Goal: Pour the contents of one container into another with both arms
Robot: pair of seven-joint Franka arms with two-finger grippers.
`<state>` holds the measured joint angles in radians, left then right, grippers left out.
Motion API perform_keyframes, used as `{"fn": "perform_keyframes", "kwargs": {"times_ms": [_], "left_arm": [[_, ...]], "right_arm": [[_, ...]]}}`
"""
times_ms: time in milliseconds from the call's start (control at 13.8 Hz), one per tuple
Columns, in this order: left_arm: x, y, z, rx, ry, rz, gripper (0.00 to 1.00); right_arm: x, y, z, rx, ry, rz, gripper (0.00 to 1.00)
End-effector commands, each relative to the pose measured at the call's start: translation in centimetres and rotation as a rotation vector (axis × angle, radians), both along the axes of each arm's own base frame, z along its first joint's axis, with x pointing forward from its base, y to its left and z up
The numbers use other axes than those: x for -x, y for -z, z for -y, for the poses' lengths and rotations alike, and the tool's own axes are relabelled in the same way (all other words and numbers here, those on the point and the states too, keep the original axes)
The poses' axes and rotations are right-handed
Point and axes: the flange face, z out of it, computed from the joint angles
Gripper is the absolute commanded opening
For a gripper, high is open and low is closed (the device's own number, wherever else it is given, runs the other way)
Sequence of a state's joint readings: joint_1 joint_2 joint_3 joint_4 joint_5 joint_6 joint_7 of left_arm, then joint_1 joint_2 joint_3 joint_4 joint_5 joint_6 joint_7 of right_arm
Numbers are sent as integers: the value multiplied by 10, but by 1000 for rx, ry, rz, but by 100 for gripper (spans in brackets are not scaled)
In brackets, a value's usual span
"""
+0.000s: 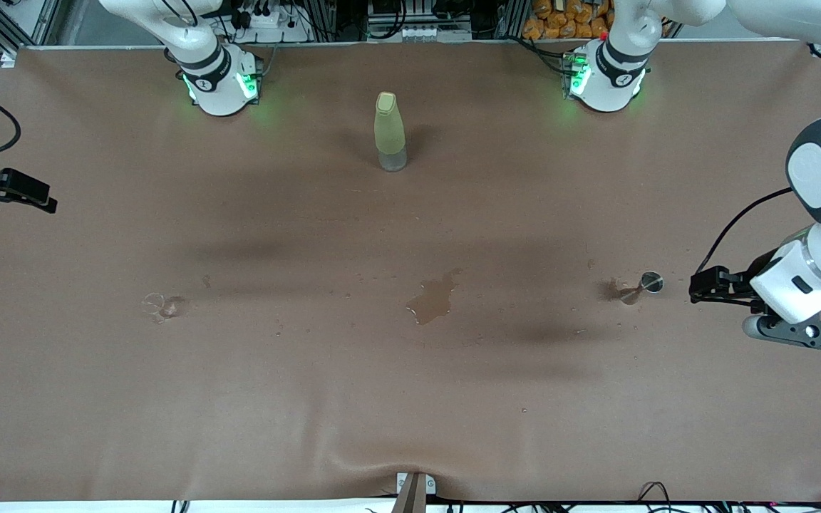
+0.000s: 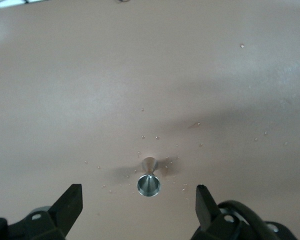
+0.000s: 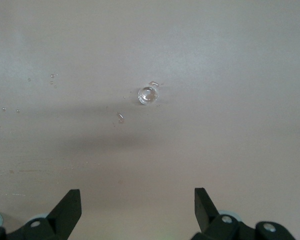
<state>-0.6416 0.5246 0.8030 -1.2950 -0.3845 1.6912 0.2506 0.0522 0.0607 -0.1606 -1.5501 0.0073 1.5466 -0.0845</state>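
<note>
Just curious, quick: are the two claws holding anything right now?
Left gripper: open, empty, near the metal cup.
Right gripper: open, empty, some way from the clear cup.

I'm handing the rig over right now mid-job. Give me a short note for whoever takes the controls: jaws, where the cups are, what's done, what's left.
Left gripper: jaws open, empty, raised above the metal cone cup, at the left arm's end of the table.
Right gripper: jaws open, empty, at the right arm's end, looking toward the clear cup.
The clear cup stands toward the right arm's end, apart from both grippers. The yellow-green bottle stands upright near the bases.
A wet puddle and droplets lie on the table between the cups.
Done: nothing grasped.
Left: pick up each cup, bring them together, pour clear into metal.
</note>
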Motion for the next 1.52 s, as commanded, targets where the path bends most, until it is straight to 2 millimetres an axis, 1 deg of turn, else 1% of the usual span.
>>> {"fn": "perform_keyframes", "kwargs": {"times_ms": [0,145,290,363,435,580,725,798,943,1088,1161,1306,1451], "left_arm": [[10,-24,-13,19,-142,25,100],[13,-27,-11,21,-116,26,100],[18,-40,-20,44,-89,44,100],[19,-43,-21,51,-86,48,100],[19,-43,-22,50,-93,47,100],[20,-42,-21,51,-162,41,100],[20,-44,-32,57,-221,43,100],[19,-42,-45,77,-241,35,100],[19,-41,-50,146,-263,17,100],[24,-49,-36,73,-223,22,100],[26,-52,-33,71,-217,23,100],[33,-66,-39,122,-204,36,100],[47,-75,-40,124,-205,39,100]], "right_arm": [[2,-19,3,11,22,38,100],[-1,-21,1,-7,21,59,100],[-2,-17,-3,-12,16,52,100],[-2,-16,-5,-12,15,49,100],[-3,-15,-5,-12,15,46,100],[-4,-11,-4,-36,20,42,100],[-4,-11,-8,-46,16,43,100],[-4,-12,-8,-45,16,44,100],[-4,-11,-10,-47,13,41,100],[-4,-11,-13,-48,8,36,100],[-4,-11,-15,-48,5,38,100],[-5,-10,-16,-46,4,36,100],[-5,-10,-18,-46,-1,35,100]]}}
